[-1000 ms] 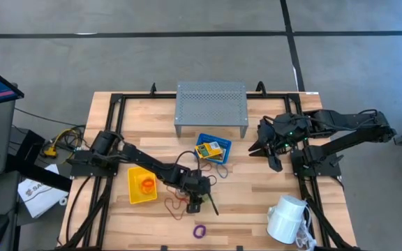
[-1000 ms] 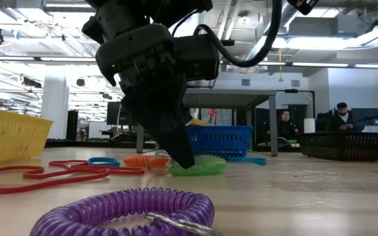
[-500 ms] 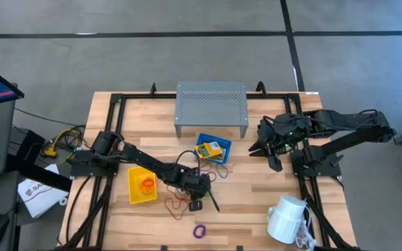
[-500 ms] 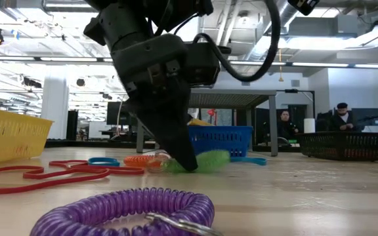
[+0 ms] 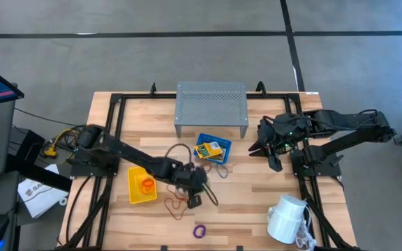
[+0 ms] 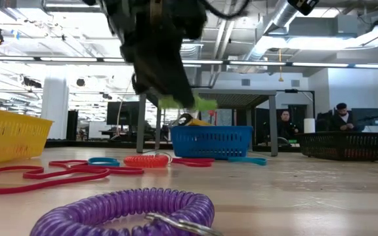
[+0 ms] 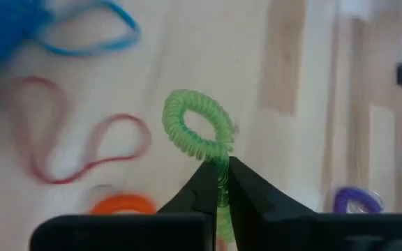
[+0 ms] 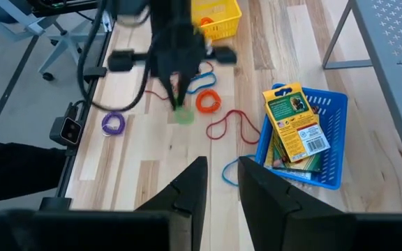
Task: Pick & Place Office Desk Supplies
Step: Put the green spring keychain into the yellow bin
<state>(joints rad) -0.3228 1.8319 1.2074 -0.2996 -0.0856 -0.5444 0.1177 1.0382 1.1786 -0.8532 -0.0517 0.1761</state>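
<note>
Green spring-coil plastic, the loop [image 7: 197,129] hangs pinched by its rim between the closed fingers of the left gripper [image 7: 220,183], lifted clear of the wooden table [image 5: 257,188] and well above the blue bin [image 6: 210,141] as the low view shows it. It looks very light, springy and stretchy, so it should keep its shape rather than sag; the narrow bite on one stretch of coil seems a fair hold, though a springy, smooth coil could slip out if jolted. From the fingertips the ring sticks forward, its open face turned toward the wrist camera, its longer span running roughly across the fingers. In the high view this gripper sits between the yellow bin [image 5: 142,185] and the blue bin, nearer the blue. The right gripper [image 8: 216,183] waits on the blue bin's far side, its fingers a little apart and holding nothing.
</note>
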